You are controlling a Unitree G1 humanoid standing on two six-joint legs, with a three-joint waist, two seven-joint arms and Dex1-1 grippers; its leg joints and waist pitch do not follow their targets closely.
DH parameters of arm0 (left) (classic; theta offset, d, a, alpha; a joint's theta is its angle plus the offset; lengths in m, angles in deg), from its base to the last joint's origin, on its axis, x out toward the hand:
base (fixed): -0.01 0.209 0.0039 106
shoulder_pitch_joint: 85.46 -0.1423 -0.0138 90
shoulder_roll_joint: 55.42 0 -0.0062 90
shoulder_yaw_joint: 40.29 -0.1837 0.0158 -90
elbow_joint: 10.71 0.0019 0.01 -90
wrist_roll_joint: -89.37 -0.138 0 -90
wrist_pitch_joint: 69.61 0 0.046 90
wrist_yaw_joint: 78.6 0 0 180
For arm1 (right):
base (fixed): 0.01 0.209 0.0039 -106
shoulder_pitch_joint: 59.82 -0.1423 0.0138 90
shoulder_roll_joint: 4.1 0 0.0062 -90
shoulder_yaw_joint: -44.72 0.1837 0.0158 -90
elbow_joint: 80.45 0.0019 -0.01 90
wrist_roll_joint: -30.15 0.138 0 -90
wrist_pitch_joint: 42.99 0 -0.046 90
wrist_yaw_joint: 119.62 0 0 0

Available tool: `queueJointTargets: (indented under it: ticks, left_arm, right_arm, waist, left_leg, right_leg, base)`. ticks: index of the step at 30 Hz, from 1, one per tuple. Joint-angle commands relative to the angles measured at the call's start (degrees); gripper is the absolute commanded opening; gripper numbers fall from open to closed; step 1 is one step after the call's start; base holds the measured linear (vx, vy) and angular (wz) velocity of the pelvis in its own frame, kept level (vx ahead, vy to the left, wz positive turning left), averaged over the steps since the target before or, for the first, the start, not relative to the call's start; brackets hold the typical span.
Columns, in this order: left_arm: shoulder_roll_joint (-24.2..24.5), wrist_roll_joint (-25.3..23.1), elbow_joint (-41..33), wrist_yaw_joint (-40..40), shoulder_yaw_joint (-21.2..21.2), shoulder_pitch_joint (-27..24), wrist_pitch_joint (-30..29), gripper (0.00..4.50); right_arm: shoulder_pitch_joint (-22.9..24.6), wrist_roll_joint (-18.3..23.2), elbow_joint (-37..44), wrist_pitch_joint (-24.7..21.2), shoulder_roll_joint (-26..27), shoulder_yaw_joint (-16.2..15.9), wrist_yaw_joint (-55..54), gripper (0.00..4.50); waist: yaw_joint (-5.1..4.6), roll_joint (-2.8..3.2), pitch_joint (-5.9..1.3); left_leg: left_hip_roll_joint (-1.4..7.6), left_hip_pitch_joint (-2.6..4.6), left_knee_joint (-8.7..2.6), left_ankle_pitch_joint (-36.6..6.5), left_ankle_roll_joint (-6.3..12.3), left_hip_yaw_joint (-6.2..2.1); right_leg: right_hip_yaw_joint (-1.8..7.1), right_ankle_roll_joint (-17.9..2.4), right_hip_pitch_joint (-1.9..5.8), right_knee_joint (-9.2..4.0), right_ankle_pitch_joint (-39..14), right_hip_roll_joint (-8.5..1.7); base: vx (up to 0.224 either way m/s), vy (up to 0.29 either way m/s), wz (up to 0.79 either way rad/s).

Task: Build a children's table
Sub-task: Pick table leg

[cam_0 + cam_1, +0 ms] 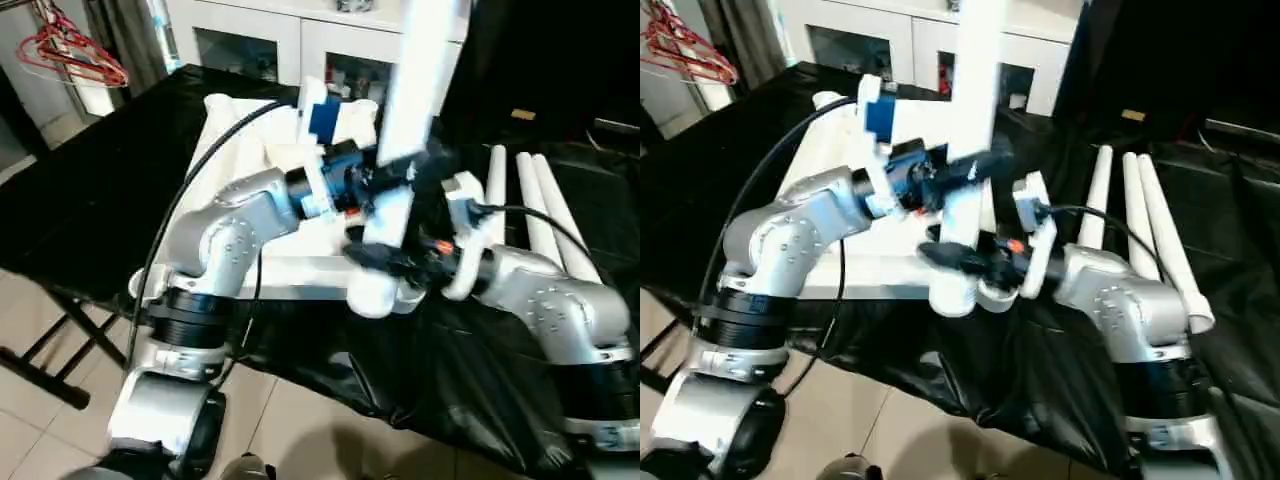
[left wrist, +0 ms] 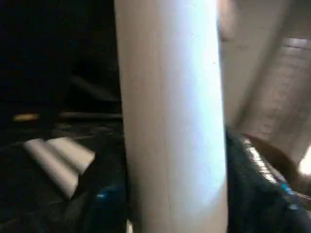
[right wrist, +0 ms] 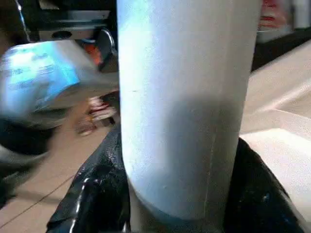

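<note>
The white table top (image 1: 240, 140) lies underside up on the black-draped bench. A white tube leg (image 1: 420, 70) stands nearly upright, its foot at the round corner socket (image 1: 375, 295) nearest me. My left gripper (image 1: 385, 175) is closed around the leg partway up. Lower down, just above the socket, my right gripper (image 1: 395, 262) also clasps it. The same leg (image 2: 170, 121) rises close in front of the left wrist camera, and the leg (image 3: 184, 107) looms just as close in the right wrist view. Three more legs (image 1: 545, 210) lie side by side to the right.
A white glass-door cabinet (image 1: 260, 40) stands behind the bench. Red hangers (image 1: 70, 50) hang at the far left. The black cloth (image 1: 90, 200) drapes over the bench edge, with tiled floor (image 1: 60, 440) below.
</note>
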Motion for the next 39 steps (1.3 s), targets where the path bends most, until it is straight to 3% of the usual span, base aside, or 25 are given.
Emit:
queueJointTargets:
  ticks: [1, 3, 5, 8, 11, 14, 15, 17, 19, 22, 24, 32, 39]
  left_arm:
    - [-0.87, -4.37, 0.80, -5.61, -1.27, 1.99, 2.52, 2.79]
    - [-1.97, -5.12, 1.74, -9.84, 0.50, 2.75, 2.87, 3.01]
    - [-2.61, -4.60, 1.52, -11.54, 1.72, 3.05, 2.35, 2.54]
    - [-3.21, -4.72, 1.20, -13.38, 2.23, 3.12, 2.24, 2.59]
    - [-4.55, -4.32, 0.66, -14.83, 2.26, 2.86, 1.83, 2.06]
    - [-5.10, -4.51, 1.11, -15.73, 2.49, 3.01, 2.40, 2.22]
    - [-5.45, -4.05, 1.01, -16.32, 2.73, 2.97, 1.96, 1.93]
    - [-5.57, -3.89, 1.06, -16.49, 2.82, 3.03, 1.82, 1.89]
    - [-5.81, -3.34, 0.90, -16.21, 2.81, 2.96, 1.48, 1.82]
    - [-6.00, -2.98, 1.00, -16.09, 2.82, 3.10, 1.44, 1.82]
    - [-5.92, -2.82, 0.97, -15.54, 2.60, 3.22, 1.42, 1.82]
    - [-4.77, -2.54, 0.76, -11.93, 1.38, 3.82, 1.29, 1.82]
    - [-4.66, -1.68, -0.50, -9.26, 0.14, 3.47, 0.74, 1.82]
  right_arm:
    - [-0.55, -1.30, 0.09, 1.41, 0.90, 0.47, -3.51, 1.94]
    - [-0.72, -1.60, 0.03, 2.07, 1.69, 0.87, -5.20, 1.92]
    - [-0.79, -1.67, 0.36, 2.24, 2.33, 1.13, -6.45, 1.91]
    - [-0.85, -1.92, 0.62, 2.26, 2.69, 1.18, -7.28, 1.91]
    - [-1.26, -2.55, 0.51, 1.91, 3.11, 1.38, -9.20, 1.90]
    - [-1.83, -2.74, -0.22, 2.03, 3.19, 1.43, -10.27, 1.90]
    - [-2.14, -3.32, -0.57, 2.31, 2.67, 0.81, -9.90, 1.90]
    - [-2.27, -3.39, -0.75, 2.21, 2.47, 0.64, -9.63, 1.90]
    - [-2.09, -3.57, -0.92, 1.95, 1.05, -0.47, -7.15, 2.46]
    - [-2.63, -2.90, -1.51, 0.82, -0.33, -0.62, -5.16, 2.62]
    - [-3.17, -2.67, -1.82, 0.53, -1.53, -0.86, -3.71, 2.99]
    - [-5.48, -2.41, -4.45, -1.80, -7.48, -1.90, 2.96, 3.08]
    - [-6.05, -3.16, -6.21, -2.48, -10.28, -4.74, 7.64, 3.08]
  waist:
    - [-0.14, -0.54, -4.82]
    - [-0.08, -0.40, -4.83]
    - [-0.08, -0.62, -4.81]
    - [-0.06, -0.61, -4.78]
    - [-0.07, -0.64, -4.78]
    - [-0.08, -0.56, -4.74]
    - [-0.13, -0.53, -4.75]
    - [-0.14, -0.60, -4.73]
    - [-0.07, -0.64, -4.77]
    - [-0.02, -0.69, -4.77]
    - [-0.01, -0.76, -4.80]
    - [0.16, -0.95, -4.76]
    - [0.15, -1.31, -4.84]
  left_leg:
    - [3.45, 0.74, -3.89, -0.90, 2.48, -1.30]
    - [3.46, 0.73, -3.90, -0.88, 2.32, -1.30]
    - [3.30, 0.67, -3.86, -1.07, 2.24, -1.23]
    - [3.27, 0.54, -3.86, -0.74, 2.50, -1.28]
    - [3.20, 0.40, -3.83, -0.84, 2.79, -1.29]
    - [3.21, 0.52, -3.80, -1.14, 2.76, -1.28]
    - [3.24, 0.47, -3.86, -1.17, 2.64, -1.33]
    - [3.19, 0.54, -3.83, -1.44, 2.64, -1.26]
    - [3.21, 0.55, -3.81, -1.18, 2.82, -1.27]
    - [3.16, 0.44, -3.71, -0.92, 3.42, -1.25]
    - [3.18, 0.45, -3.69, -0.68, 3.62, -1.27]
    - [3.15, 0.47, -3.56, -0.68, 4.31, -1.19]
    - [3.14, 0.42, -3.40, -0.07, 5.34, -1.12]
  right_leg:
    - [3.43, -9.59, 3.80, -4.06, -6.28, -6.11]
    - [3.42, -9.55, 3.79, -4.00, -5.84, -6.18]
    - [3.47, -9.76, 3.93, -3.98, -5.31, -6.20]
    - [3.41, -9.98, 3.93, -3.95, -4.68, -6.23]
    - [3.41, -9.82, 4.04, -3.93, -4.79, -6.25]
    - [3.37, -9.70, 3.90, -4.09, -5.45, -6.18]
    - [3.34, -9.72, 3.97, -4.04, -5.62, -6.21]
    - [3.39, -9.64, 3.94, -4.14, -5.92, -6.20]
    - [3.37, -9.56, 3.99, -4.06, -5.43, -6.15]
    - [3.40, -9.80, 4.07, -3.98, -4.56, -6.19]
    - [3.36, -9.92, 4.03, -3.93, -4.47, -6.17]
    - [3.32, -9.73, 4.02, -4.03, -5.59, -6.15]
    - [3.17, -10.54, 3.98, -3.95, -5.58, -6.23]
  base:
    - [0.000, 0.000, 0.00]
    - [0.000, 0.000, 0.00]
    - [0.000, 0.000, 0.00]
    - [0.000, 0.000, 0.00]
    - [0.000, 0.000, 0.00]
    - [0.000, 0.000, 0.00]
    - [0.000, 0.000, 0.00]
    - [0.000, 0.000, 0.00]
    - [0.000, 0.000, 0.00]
    - [0.000, 0.000, 0.00]
    - [0.000, 0.000, 0.00]
    - [0.000, 0.000, 0.00]
    - [0.000, 0.000, 0.00]
